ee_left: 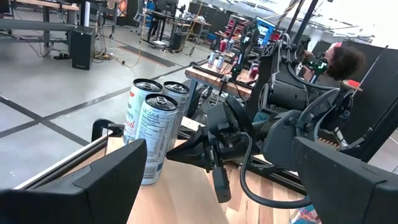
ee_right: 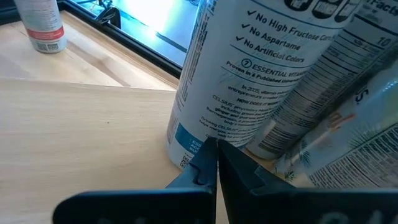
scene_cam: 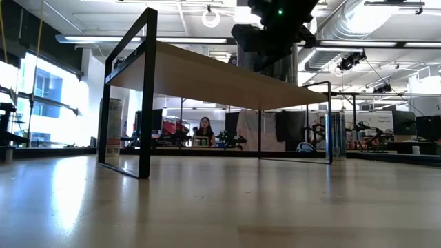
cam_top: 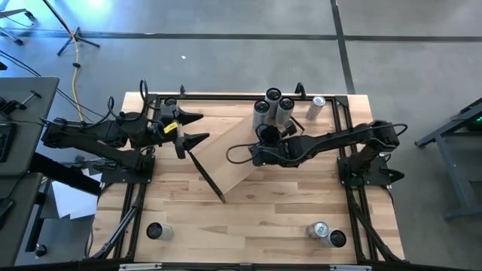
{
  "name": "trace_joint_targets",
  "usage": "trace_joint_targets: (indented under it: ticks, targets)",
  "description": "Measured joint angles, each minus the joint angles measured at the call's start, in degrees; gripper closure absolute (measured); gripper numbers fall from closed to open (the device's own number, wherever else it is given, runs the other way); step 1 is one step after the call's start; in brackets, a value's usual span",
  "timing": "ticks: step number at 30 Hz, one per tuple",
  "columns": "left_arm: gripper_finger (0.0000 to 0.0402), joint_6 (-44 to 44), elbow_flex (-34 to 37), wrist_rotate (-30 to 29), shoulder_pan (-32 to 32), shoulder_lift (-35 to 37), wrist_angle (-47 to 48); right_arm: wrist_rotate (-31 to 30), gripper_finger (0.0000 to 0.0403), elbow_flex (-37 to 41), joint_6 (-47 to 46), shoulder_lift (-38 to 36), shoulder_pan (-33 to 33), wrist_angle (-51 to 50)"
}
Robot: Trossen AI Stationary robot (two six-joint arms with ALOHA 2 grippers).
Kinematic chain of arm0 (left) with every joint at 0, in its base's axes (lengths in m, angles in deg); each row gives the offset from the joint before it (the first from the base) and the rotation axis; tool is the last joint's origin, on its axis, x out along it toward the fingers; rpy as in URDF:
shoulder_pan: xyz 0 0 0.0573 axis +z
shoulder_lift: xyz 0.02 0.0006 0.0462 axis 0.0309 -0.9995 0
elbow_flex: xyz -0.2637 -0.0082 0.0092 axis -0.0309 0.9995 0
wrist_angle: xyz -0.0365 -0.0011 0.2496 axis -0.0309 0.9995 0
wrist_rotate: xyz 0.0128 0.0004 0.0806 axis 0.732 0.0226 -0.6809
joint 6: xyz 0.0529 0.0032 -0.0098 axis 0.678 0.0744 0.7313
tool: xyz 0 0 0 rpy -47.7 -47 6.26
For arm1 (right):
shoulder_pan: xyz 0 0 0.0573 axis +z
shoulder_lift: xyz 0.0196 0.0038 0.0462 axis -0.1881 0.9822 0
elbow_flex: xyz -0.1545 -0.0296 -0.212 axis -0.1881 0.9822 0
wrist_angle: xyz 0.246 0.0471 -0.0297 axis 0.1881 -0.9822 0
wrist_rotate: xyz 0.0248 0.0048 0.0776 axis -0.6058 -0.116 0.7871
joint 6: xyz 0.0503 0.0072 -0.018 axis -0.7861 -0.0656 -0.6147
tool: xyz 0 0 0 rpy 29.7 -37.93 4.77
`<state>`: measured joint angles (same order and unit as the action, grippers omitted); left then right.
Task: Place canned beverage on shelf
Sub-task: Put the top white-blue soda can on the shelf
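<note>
Two arms shared the table. At far left the left gripper (cam_top: 197, 128) waited with jaws wide and empty, just off the near end of the shelf (cam_top: 226, 162). A loose can (cam_top: 155, 230) stood at the front left corner. Farther right, the right gripper (cam_top: 265, 135) hung over the shelf's far end, fingers pressed together on nothing, touching the three upright cans (cam_top: 273, 108). A careless nudge could topple them off that end, I judged. Another can (cam_top: 315, 107) stood beyond, and two more cans (cam_top: 327, 234) sat front right
</note>
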<state>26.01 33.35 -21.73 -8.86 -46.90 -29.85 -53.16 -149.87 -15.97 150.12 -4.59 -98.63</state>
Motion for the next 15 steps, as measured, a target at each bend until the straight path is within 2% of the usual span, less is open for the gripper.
trace_joint_targets:
  ticks: [15]
  targets:
    - [0.0031, 0.0, 0.0, -0.1, 0.0, 0.0, 0.0, 0.8, 0.0403, 0.0, 4.2, 0.0, -1.1, 1.5]
